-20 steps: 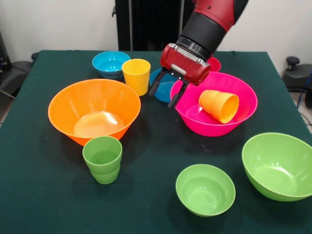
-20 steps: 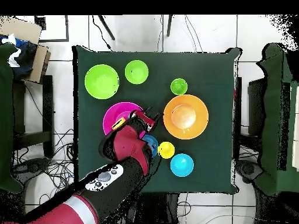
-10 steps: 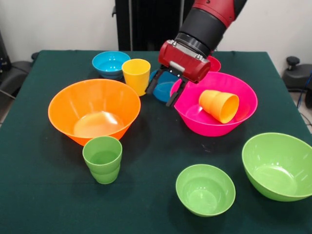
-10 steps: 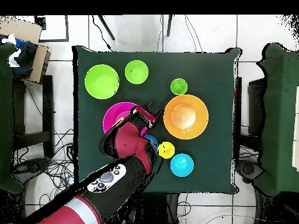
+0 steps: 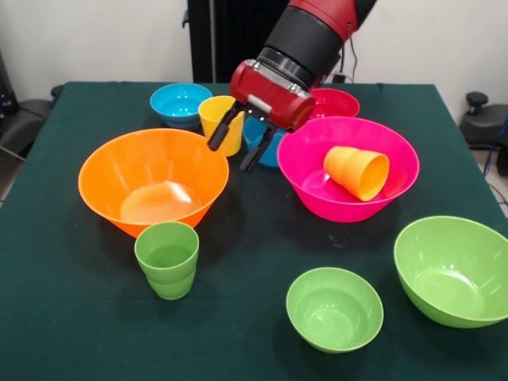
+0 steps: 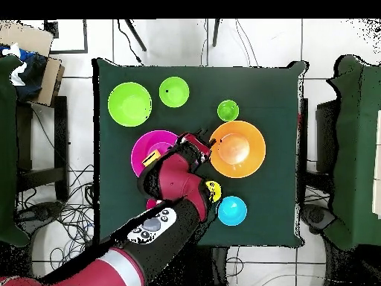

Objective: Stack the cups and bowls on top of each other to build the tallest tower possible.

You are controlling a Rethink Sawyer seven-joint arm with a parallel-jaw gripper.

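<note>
Orange bowl (image 5: 152, 179) sits left on the table (image 5: 71, 317), green cup (image 5: 167, 259) upright just in front of it, touching or nearly so. Light blue bowl (image 5: 180, 103) behind, yellow cup (image 5: 219, 119) beside it. My end effector (image 5: 235, 144) hangs empty, fingers apart, over the gap between the orange bowl's rim and the pink bowl; I mostly hide the darker blue bowl (image 5: 258, 135). One finger is close to the orange rim: risk of knocking it if I drop or swing from here. That finger could clip the orange rim and shove that bowl into the green cup. Right in the front view, pink bowl (image 5: 347, 167) holds the orange cup (image 5: 358, 172) lying on its side; it would roll if the bowl gets bumped. Red bowl (image 5: 333, 103) behind it. Small green bowl (image 5: 334, 309) and big green bowl (image 5: 453, 271) sit front right, well clear. Nothing stacked yet.
</note>
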